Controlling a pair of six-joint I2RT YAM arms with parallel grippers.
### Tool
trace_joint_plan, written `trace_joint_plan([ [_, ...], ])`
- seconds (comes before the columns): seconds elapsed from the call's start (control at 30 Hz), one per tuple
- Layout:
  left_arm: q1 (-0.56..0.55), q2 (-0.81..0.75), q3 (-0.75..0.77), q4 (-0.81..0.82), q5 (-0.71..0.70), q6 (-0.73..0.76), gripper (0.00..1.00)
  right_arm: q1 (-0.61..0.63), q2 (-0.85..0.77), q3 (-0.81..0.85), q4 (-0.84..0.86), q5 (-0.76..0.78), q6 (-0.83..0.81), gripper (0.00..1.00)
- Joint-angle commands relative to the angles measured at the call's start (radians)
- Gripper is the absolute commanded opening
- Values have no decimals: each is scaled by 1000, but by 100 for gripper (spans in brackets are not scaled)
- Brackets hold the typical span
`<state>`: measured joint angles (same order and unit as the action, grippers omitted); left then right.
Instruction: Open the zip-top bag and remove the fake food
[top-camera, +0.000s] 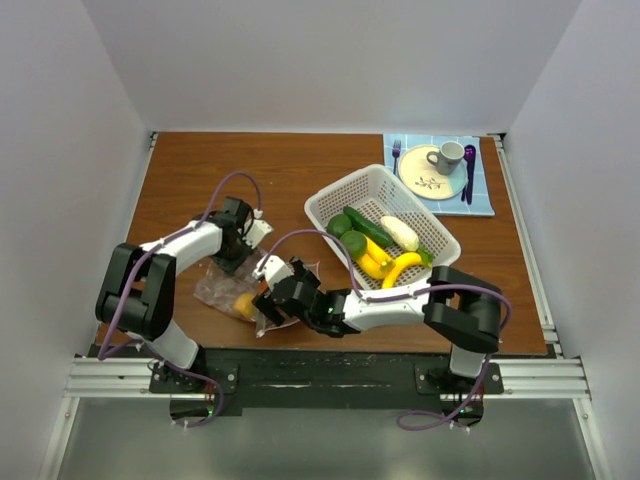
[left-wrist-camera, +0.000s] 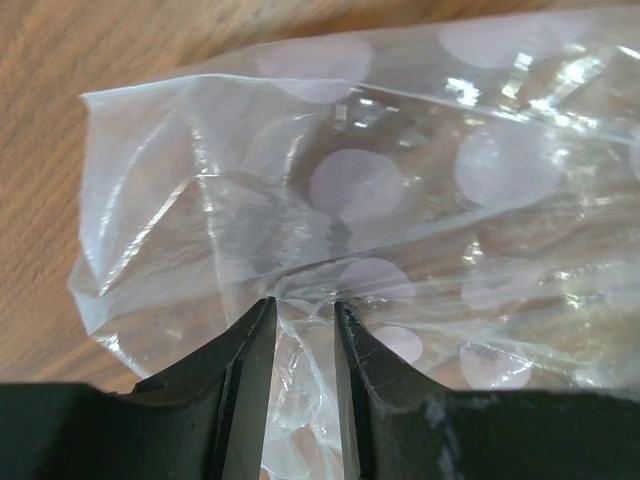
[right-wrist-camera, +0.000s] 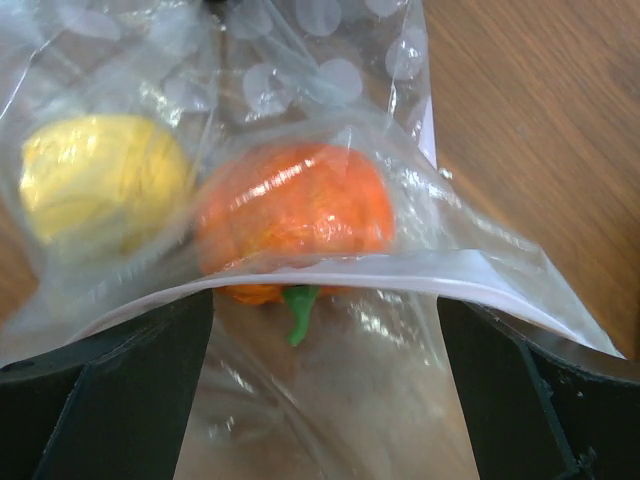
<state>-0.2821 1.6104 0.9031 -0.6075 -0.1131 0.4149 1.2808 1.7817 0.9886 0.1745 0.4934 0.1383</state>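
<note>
Left wrist: left end effector (left-wrist-camera: 305, 312) nearly closed, pinching zip-top bag (left-wrist-camera: 350, 185).

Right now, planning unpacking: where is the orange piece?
Right wrist view: orange piece inside the zip-top bag, right of the yellow piece, before the right gripper.

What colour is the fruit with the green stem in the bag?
The fruit is orange; the right wrist view shows it best.

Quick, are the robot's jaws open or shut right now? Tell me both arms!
Left gripper: closed, pinching the zip-top bag.
Right gripper: wide open at the bag's mouth, holding nothing.
</note>
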Motion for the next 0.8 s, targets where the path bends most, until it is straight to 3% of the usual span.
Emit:
trace_joint_plan([
  [0.0, -22, 29, 31, -37, 29, 16, 34, -41, 33, 53, 132, -78, -71, 99],
  [0.4, -103, 109, 65, -49, 13, 19, 33, -80, 192, 137, 191, -159, -75, 96],
  [0.5, -101, 111, 57, -46, 1, 22, 33, -86, 179, 98, 217, -177, -63, 86],
  [0.6, -91, 109, 30, -23, -20, 27, 33, -90, 148, 50, 241, -187, -46, 66],
  [0.63, -83, 112, 22, -14, -28, 28, 33, -90, 112, 29, 246, -191, -43, 50],
  [0.67, -75, 117, 8, -6, -43, 30, 33, -90, 92, 18, 241, -191, -37, 44],
  [0.77, -23, 129, -12, 26, -66, 38, 32, -89, -17, -34, 223, -208, -11, 33],
])
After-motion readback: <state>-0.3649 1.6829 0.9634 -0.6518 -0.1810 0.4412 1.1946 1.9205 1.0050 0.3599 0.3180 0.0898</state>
